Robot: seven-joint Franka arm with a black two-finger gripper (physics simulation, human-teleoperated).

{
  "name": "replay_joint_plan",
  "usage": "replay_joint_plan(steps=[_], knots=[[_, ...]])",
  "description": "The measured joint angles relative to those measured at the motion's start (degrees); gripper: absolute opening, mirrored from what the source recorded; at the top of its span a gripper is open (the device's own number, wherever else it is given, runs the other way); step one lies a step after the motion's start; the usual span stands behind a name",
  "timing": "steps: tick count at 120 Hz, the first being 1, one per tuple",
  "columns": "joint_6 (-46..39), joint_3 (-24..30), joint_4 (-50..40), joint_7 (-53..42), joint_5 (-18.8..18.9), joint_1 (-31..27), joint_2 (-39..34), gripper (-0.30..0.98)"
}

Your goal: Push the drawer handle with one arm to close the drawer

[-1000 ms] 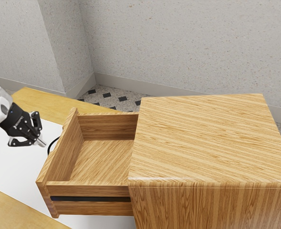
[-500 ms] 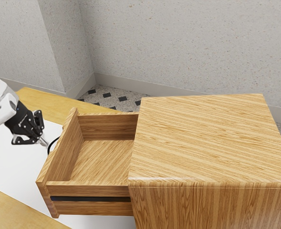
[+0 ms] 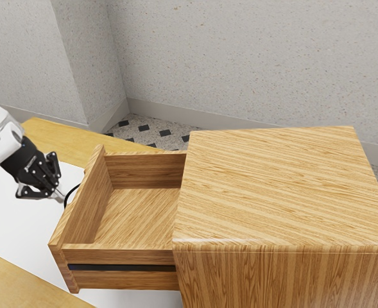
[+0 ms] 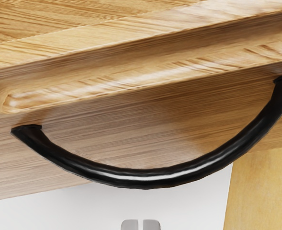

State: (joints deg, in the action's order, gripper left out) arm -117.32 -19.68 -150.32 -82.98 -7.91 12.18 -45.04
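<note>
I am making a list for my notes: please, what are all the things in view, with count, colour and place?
Cabinet: one, wood-brown, exterior view's right
Drawer: one, wood-brown, pulled out of cabinet
Handle: one, black, on drawer front
Strip: one, black, along drawer side
Table: one, yellowish wood, underneath
White surface: one, between yellowish table parts
Wall: several faces, speckled grey, behind
Baseboard: along wall foot, grey
Floor: one, grey with black shapes, beyond table
Arm: one, white, exterior view's left
Claw: one, black, silvery tips, near handle
</note>
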Motion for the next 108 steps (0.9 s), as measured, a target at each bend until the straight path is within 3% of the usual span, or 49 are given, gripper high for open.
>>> replay_joint_plan(steps=[35, 108], knots=[[1.4, 0.8, 0.4, -2.0, -0.1, 0.1, -0.4, -0.10], [-0.2, 5.8, 0.4, -2.7, -4.5, -0.5, -0.1, -0.10]])
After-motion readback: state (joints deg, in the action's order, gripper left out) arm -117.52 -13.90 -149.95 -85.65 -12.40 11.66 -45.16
